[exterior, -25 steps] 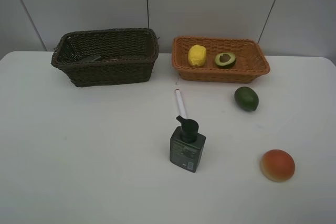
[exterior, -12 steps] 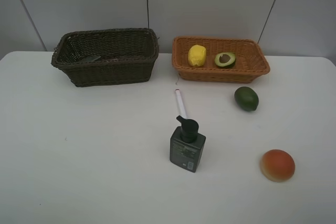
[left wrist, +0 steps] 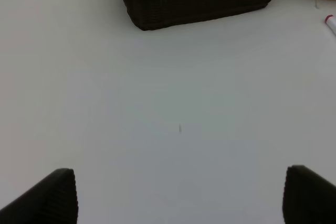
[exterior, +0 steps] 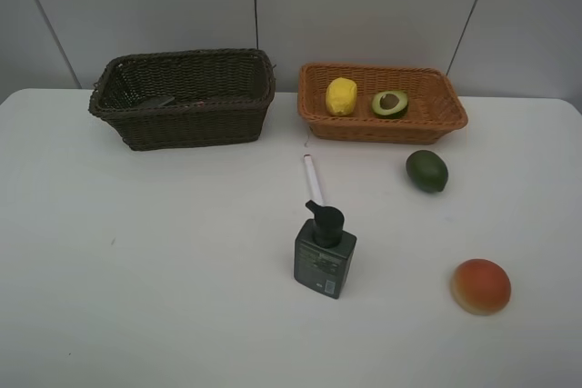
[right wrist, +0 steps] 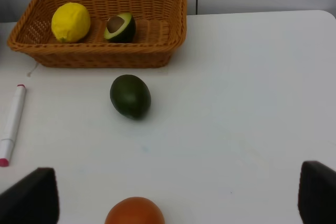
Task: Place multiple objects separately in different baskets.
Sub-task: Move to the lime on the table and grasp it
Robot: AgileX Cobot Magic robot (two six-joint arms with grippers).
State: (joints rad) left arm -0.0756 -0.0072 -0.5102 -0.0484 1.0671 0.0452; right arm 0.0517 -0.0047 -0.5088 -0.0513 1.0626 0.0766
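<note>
The dark brown basket (exterior: 182, 124) stands at the back left and the orange-tan basket (exterior: 382, 129) at the back right. In the orange basket lie a yellow lemon (exterior: 341, 95) and a halved avocado (exterior: 389, 103). On the table lie a dark green fruit (exterior: 426, 171), an orange-red fruit (exterior: 480, 285) and a white marker (exterior: 312, 178); a dark pump bottle (exterior: 324, 252) stands upright. Neither arm shows in the exterior high view. My left gripper (left wrist: 181, 198) is open over bare table, short of the dark basket (left wrist: 199, 3). My right gripper (right wrist: 176, 196) is open, with the orange-red fruit (right wrist: 135, 212) between its fingers' line and the green fruit (right wrist: 130, 95) beyond.
A grey shape (exterior: 159, 100) lies inside the dark basket. The white table (exterior: 136, 252) ends at a panelled grey wall behind the baskets. The marker (right wrist: 13, 124) lies off to the side in the right wrist view, its tip (left wrist: 329, 20) at the left wrist view's edge.
</note>
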